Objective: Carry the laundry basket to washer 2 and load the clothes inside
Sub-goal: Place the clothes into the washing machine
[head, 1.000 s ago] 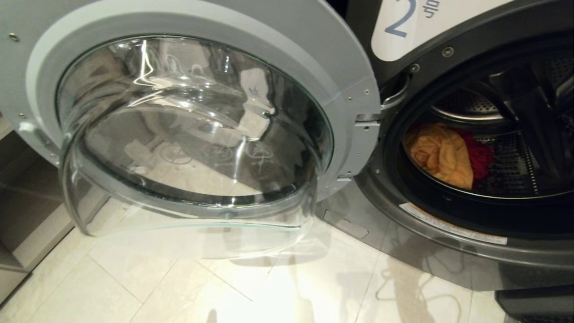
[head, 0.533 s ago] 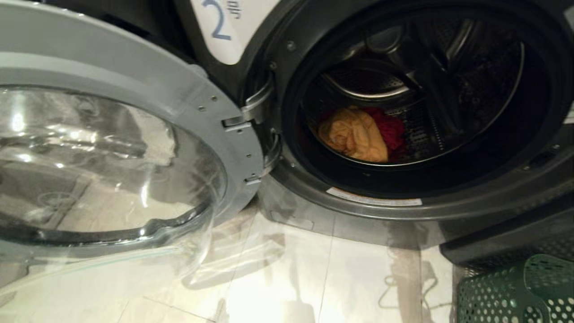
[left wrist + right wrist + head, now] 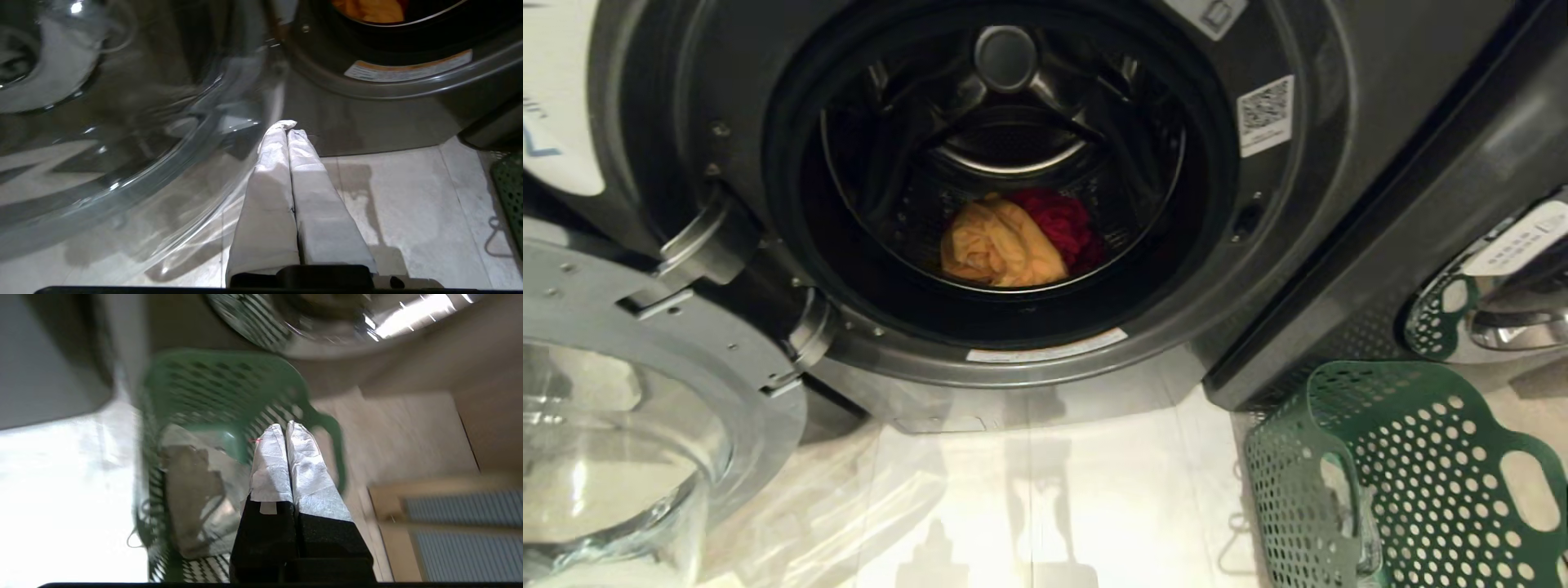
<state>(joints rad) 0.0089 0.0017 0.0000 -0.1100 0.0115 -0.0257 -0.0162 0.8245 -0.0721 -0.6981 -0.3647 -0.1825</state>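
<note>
Washer 2 (image 3: 1258, 245) stands with its door (image 3: 629, 359) swung wide to the left and its drum in the middle of the head view. A yellow garment (image 3: 1001, 249) and a red garment (image 3: 1062, 220) lie in the drum. The green perforated laundry basket (image 3: 1405, 474) stands on the floor at the washer's right corner. A grey garment (image 3: 192, 494) lies in the basket (image 3: 196, 375). My right gripper (image 3: 284, 426) hangs shut and empty over the basket's rim. My left gripper (image 3: 287, 126) is shut and empty, low over the floor before the washer's base, next to the door's glass.
The open door's glass bowl (image 3: 122, 134) bulges out at the left. A second washer's chrome-ringed door (image 3: 1503, 302) is at the right behind the basket. Pale floor tiles (image 3: 1054, 490) lie before the drum. A wooden slatted unit (image 3: 449, 522) stands beyond the basket.
The head view has swung right: the door slid off to the left, the drum came to the middle and the basket came into view. The clothes in the drum lie as before.
</note>
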